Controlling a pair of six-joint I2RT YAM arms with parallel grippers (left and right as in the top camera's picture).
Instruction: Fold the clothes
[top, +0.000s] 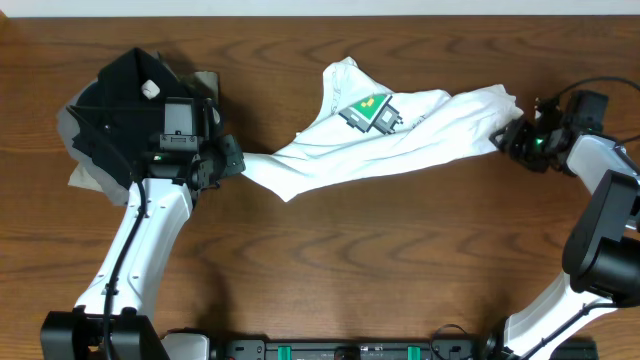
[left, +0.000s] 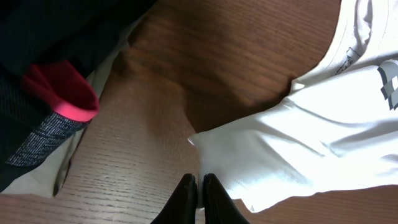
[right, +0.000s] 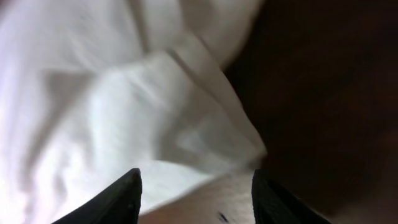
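I count one white short-sleeved cotton T-shirt with a green-and-grey chest print (top: 440, 125), at twelve o'clock; one black folded garment (top: 120, 100) and one grey folded garment (top: 78, 178), both at ten o'clock; one small white tag (top: 151, 88); one brown wooden table (top: 350, 260); two black-fingered grippers of mine, left gripper (top: 237, 160) and right gripper (top: 503, 137)

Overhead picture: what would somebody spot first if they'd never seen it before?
Most likely the white T-shirt, stretched in a crumpled band across the middle of the wooden table, with a little green robot print showing near its top. The left gripper pinches its left tip, while the right gripper sits with jaws apart at its right end. A black garment lies heaped at the far left.
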